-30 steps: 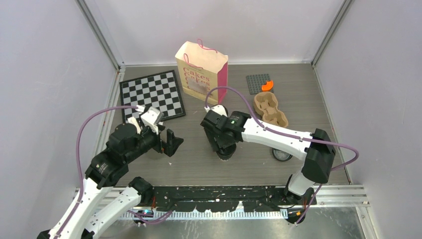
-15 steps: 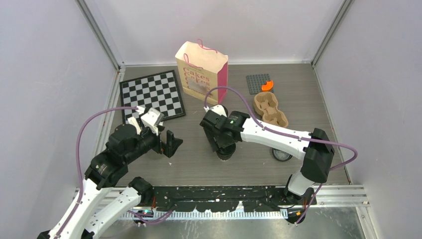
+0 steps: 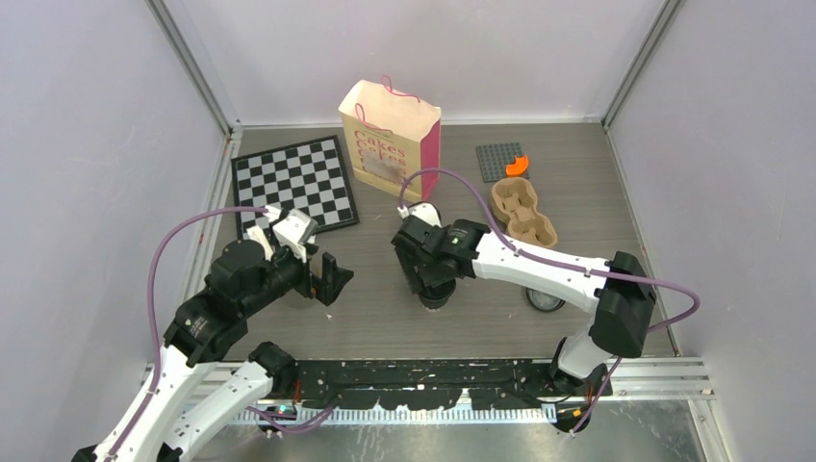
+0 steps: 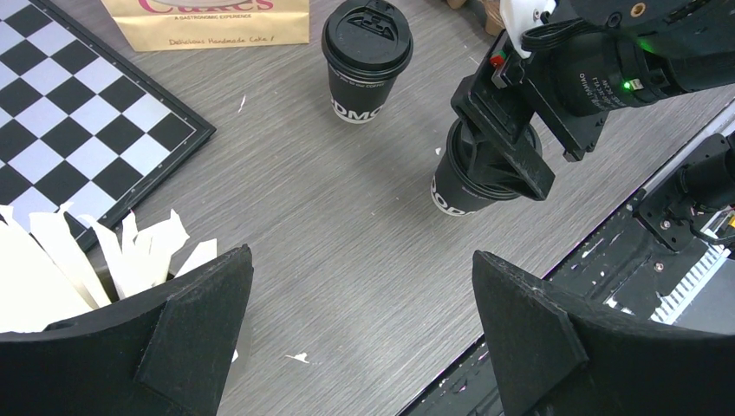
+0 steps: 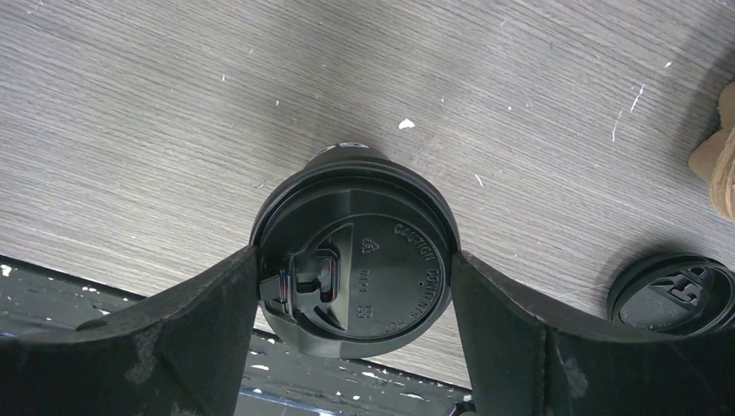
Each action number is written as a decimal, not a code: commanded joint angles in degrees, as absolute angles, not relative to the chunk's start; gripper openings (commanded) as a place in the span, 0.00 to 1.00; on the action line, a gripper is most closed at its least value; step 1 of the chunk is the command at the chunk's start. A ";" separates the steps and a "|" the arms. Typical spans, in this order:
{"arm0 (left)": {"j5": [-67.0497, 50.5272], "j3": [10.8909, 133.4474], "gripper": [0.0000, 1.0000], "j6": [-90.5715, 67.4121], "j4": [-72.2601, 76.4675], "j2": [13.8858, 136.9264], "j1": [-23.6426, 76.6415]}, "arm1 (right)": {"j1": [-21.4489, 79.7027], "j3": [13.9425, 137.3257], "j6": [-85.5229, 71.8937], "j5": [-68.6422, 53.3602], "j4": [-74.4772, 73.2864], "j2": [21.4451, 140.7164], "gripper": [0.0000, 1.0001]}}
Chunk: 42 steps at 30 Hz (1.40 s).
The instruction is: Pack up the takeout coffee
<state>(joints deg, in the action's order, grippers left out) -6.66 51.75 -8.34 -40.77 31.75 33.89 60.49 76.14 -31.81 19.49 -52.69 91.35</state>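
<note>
One coffee cup with its black lid on stands near the table's front edge. My right gripper reaches down over it, and both fingers press the lid's rim; from above the arm hides the cup. A second lidded coffee cup stands by the paper bag, apart from both grippers. A loose black lid lies on the table to the right. My left gripper is open and empty over bare table, left of the cups.
The paper bag stands at the back centre. A chessboard lies back left. The brown cup carrier lies right of centre, behind it a grey baseplate with an orange piece. A grey cup of white sticks stands by my left finger.
The right arm's elbow has shifted slightly to the right; its gripper stays on the cup. The left arm has barely moved.
</note>
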 commanded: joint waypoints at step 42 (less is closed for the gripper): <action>-10.73 53.61 1.00 -12.45 -38.93 39.51 33.92 | 59.98 70.49 -32.96 19.54 -44.27 82.79 0.92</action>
<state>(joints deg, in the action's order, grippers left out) -9.26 51.72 -10.22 -40.99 38.39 33.89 59.99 68.82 -32.58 18.96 -43.68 85.73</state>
